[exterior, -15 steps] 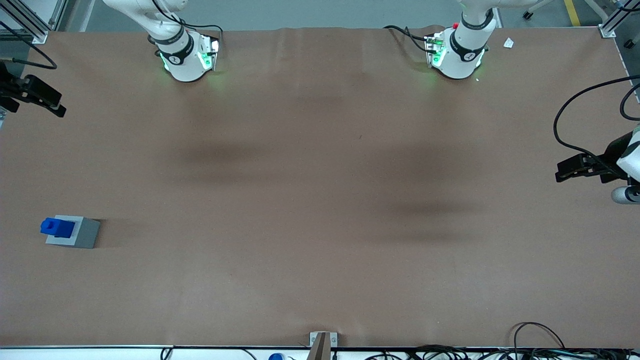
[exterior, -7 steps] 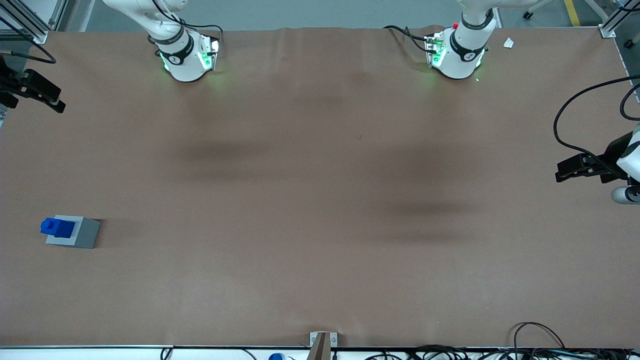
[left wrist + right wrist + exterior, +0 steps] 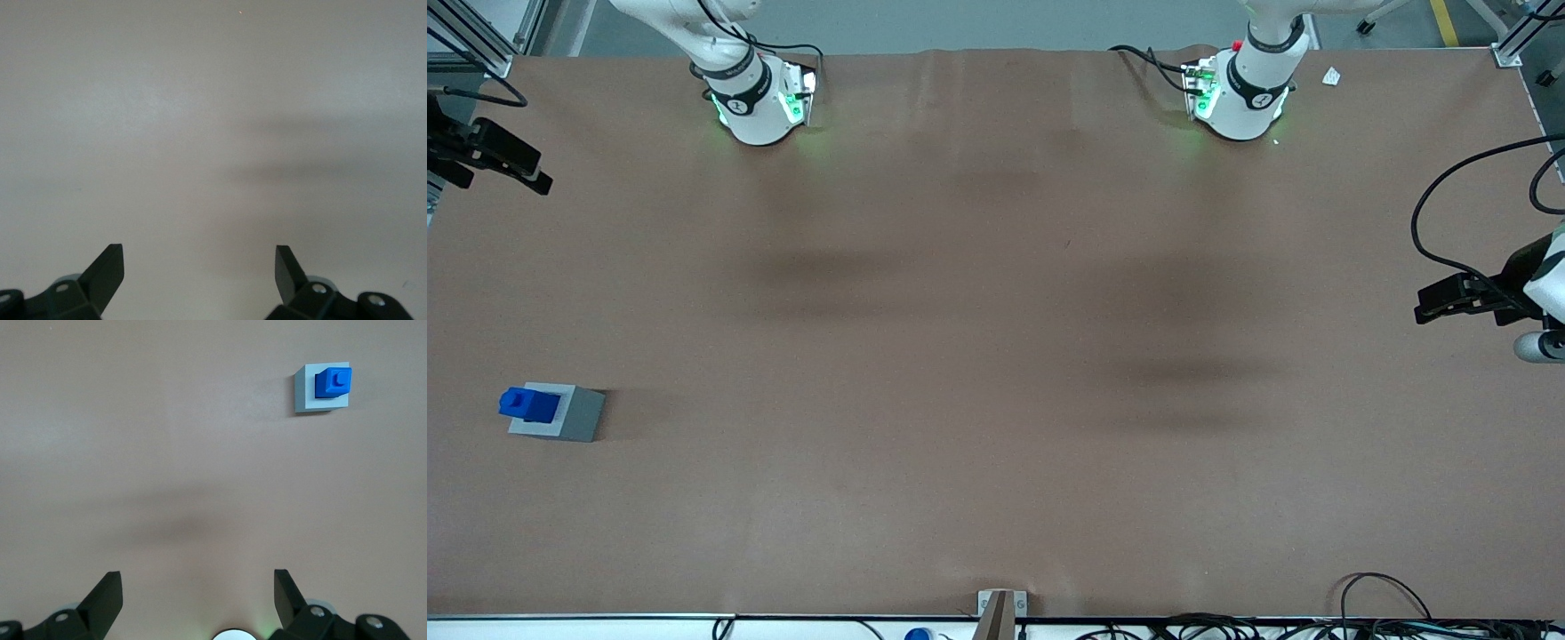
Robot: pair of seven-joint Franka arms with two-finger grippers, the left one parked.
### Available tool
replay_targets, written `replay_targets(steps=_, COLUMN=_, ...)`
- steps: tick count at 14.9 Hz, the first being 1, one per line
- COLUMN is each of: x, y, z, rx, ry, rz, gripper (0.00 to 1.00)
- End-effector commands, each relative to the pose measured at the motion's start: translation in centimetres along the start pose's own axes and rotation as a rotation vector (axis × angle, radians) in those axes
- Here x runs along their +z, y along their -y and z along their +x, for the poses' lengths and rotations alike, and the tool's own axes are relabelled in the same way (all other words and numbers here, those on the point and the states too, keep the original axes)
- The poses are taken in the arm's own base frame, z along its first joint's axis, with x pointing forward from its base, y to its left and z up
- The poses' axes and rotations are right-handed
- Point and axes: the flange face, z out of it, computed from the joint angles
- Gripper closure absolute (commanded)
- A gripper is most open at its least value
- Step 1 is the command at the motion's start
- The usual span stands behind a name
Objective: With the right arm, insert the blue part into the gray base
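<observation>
Front view shows the blue part seated upright in the gray base, stepped top up, no clear long axis, at the working arm's end of the desk. The gripper hovers well apart, jaws spread, holding nothing.

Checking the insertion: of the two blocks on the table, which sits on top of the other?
The blue part sits on the gray base, which rests on the table. The open gripper is well away from both.

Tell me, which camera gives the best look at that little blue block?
The right wrist view: it looks straight down on the blue part sitting in the gray base, with the open gripper well away. The front view shows it small, at the working arm's end of the table. The left wrist view shows none of it.
</observation>
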Motion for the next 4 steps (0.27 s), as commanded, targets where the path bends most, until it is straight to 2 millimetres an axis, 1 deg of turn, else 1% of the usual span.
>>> replay_targets(steps=1, x=-0.2, y=-0.01, z=-0.44, rx=0.002, ry=0.002, rz=0.013, gripper=0.0)
replay_targets(steps=4, x=-0.23, y=0.01, z=-0.41, rx=0.002, ry=-0.001, rz=0.014, gripper=0.0)
